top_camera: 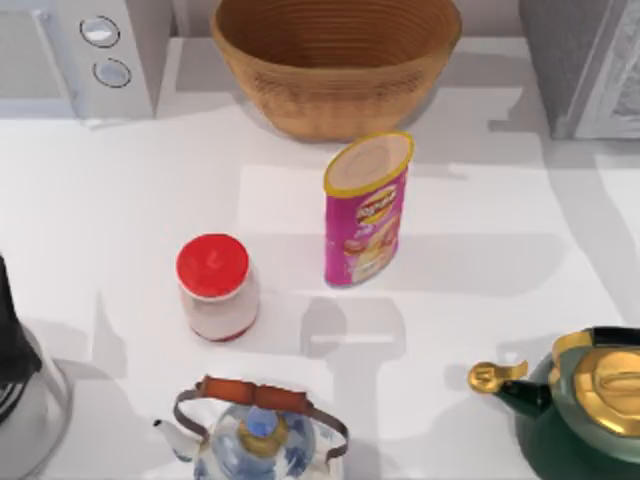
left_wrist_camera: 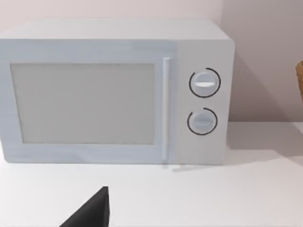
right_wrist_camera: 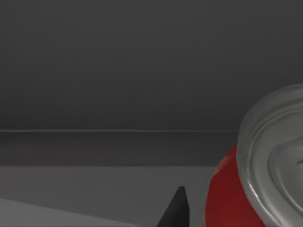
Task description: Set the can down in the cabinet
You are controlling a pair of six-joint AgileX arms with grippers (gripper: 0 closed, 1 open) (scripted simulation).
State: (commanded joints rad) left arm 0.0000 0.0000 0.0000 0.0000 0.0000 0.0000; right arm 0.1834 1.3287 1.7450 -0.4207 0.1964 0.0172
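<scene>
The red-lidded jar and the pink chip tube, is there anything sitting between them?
Nothing. In the top view, only bare white table lies between the red-lidded jar and the pink chip tube; they stand apart.

On my top view I've got a white table (top_camera: 120, 200), a tan woven basket (top_camera: 335, 60) with ribbed banding, and a magenta chip canister (top_camera: 366, 215) rimmed in yellow with a beige lid. The jar (top_camera: 215, 288) wears a red cap over a pale body with a red base. A blue-and-white patterned teapot (top_camera: 255, 440) has a brown handle; the kettle (top_camera: 585, 410) is dark green with gold. My left wrist gives a pale grey-white microwave (left_wrist_camera: 113, 92). My right wrist: red can (right_wrist_camera: 258, 175), silver top, dark grey cabinet (right_wrist_camera: 118, 71) interior.
</scene>
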